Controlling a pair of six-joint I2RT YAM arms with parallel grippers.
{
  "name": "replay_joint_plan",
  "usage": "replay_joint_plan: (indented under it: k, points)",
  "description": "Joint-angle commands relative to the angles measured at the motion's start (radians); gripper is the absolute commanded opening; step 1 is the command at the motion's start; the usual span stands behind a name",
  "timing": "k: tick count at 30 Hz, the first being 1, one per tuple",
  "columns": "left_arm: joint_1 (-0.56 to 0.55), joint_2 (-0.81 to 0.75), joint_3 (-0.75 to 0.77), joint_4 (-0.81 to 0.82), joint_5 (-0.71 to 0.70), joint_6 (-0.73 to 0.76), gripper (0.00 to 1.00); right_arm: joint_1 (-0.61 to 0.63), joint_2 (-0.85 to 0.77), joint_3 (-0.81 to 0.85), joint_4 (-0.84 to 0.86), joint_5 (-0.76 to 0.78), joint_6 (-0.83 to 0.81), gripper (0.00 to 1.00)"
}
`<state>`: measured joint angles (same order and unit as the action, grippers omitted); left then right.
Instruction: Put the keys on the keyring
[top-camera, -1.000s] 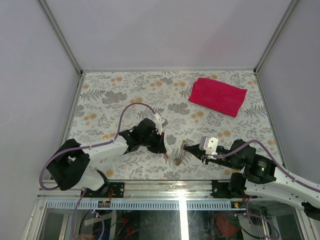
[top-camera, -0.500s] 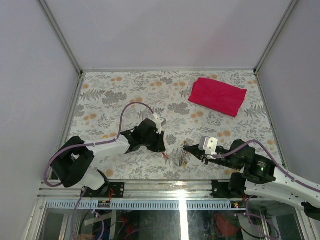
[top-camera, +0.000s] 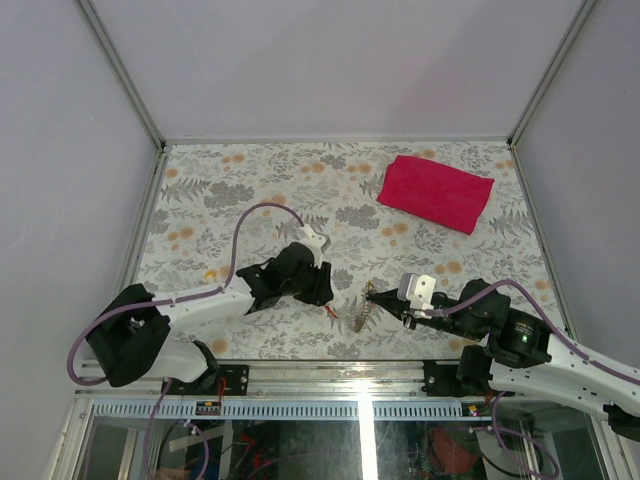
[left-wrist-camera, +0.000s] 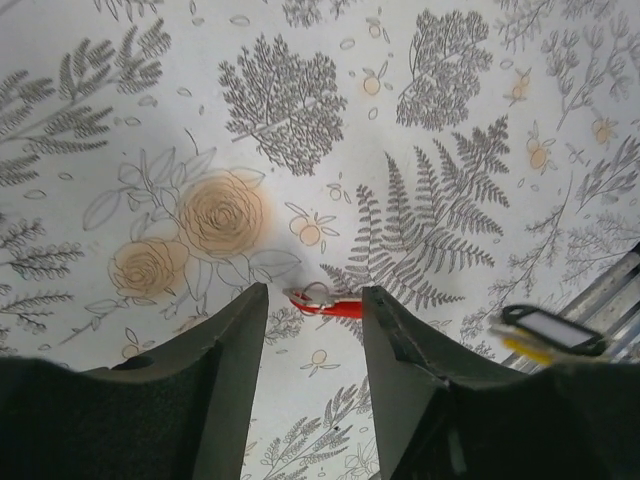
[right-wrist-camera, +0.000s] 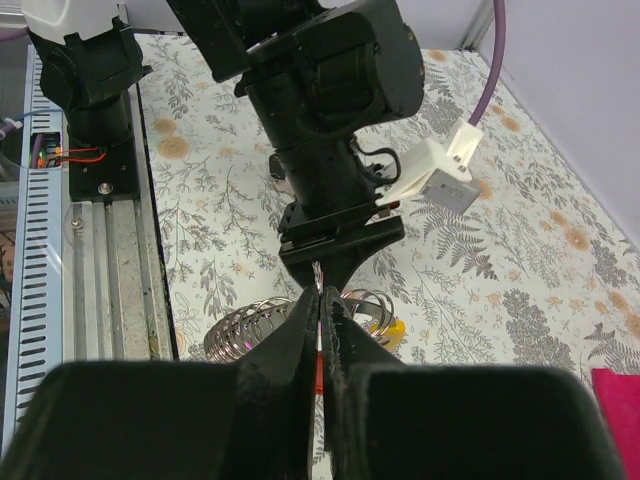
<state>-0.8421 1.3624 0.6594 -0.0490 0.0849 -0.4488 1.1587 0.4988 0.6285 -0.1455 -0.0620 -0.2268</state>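
Left gripper pointed down at the table. Its two fingers were part way apart and held nothing. One tiny red key lay flat on the table, right in the gap between the fingers. As far as I could tell, it touched neither one. I think the fingers stood on both sides of the key so they could close in and pick it up.

Right gripper was shut tight, and it looked like it was pinching the thin edge of the keyring. In the top view the keyring sat low in the middle of the frame, just right of the red key. It had a silvery wire coil and a yellow tag bunched with it. I think it was held close to the key so the ring would not slide and the key would have only a short way to go.

Over in the upper right of the top view lay a big red cloth, far from both grippers. The red key was not on the ring yet.
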Motion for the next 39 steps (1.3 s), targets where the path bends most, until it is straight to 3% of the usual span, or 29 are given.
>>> replay_joint_plan:
  k: [1,11,23,33,39]
  points:
    - [-0.052,0.014,0.033,-0.062,-0.088,0.047,0.45,0.006,-0.013,0.009,0.063,0.011,0.009,0.00]
    - [-0.065,0.063,0.089,-0.138,-0.104,0.158,0.49,0.007,-0.003,0.014,0.068,0.003,0.010,0.00]
    - [-0.075,0.135,0.095,-0.085,-0.085,0.126,0.50,0.006,0.001,0.014,0.068,0.004,0.007,0.00]
    - [-0.075,0.022,-0.022,-0.078,-0.118,0.074,0.37,0.006,0.003,0.008,0.074,0.002,0.010,0.00]
    - [-0.076,-0.045,-0.054,-0.069,-0.133,0.030,0.44,0.006,0.007,0.011,0.075,-0.001,0.013,0.00]
